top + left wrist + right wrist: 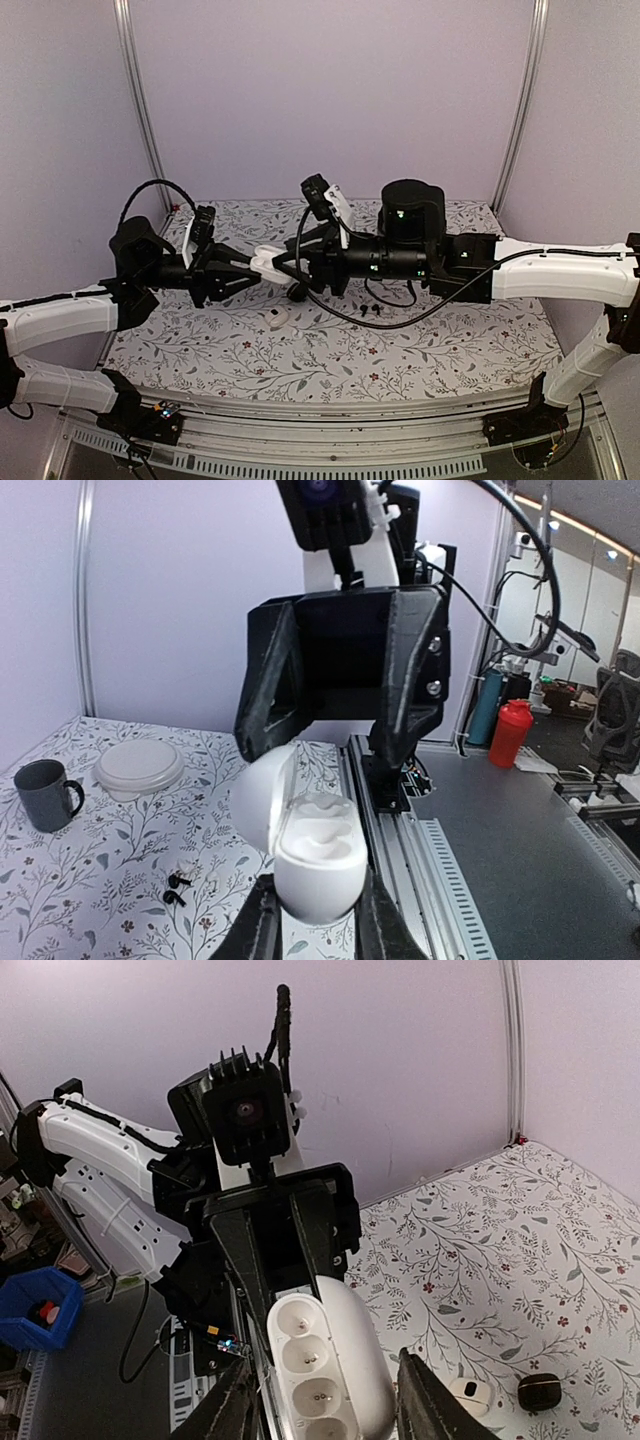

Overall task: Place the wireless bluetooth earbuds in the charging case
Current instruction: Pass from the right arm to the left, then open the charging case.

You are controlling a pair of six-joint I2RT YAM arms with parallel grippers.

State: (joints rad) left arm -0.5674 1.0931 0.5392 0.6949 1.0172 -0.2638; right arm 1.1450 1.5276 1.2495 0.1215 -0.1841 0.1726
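A white charging case [318, 865] with its lid [262, 802] swung open is held up in the air, my left gripper [318, 908] shut on its base. In the right wrist view the case [330, 1360] shows bare round sockets. My right gripper [330, 1405] faces it with its fingers [428, 1405] spread wide on either side, a gap showing at one side. From above, both grippers, left [258, 264] and right [290, 262], meet at the case [270, 261] over the table's middle. A black pair of earbuds [372, 311] lies on the table [178, 888].
A small white rounded piece [275, 318] and a round black case [298, 293] lie under the grippers. A dark mug [45, 792] and a white lidded bowl [140, 766] stand at the table's end. A black cable [400, 315] loops over the floral cloth.
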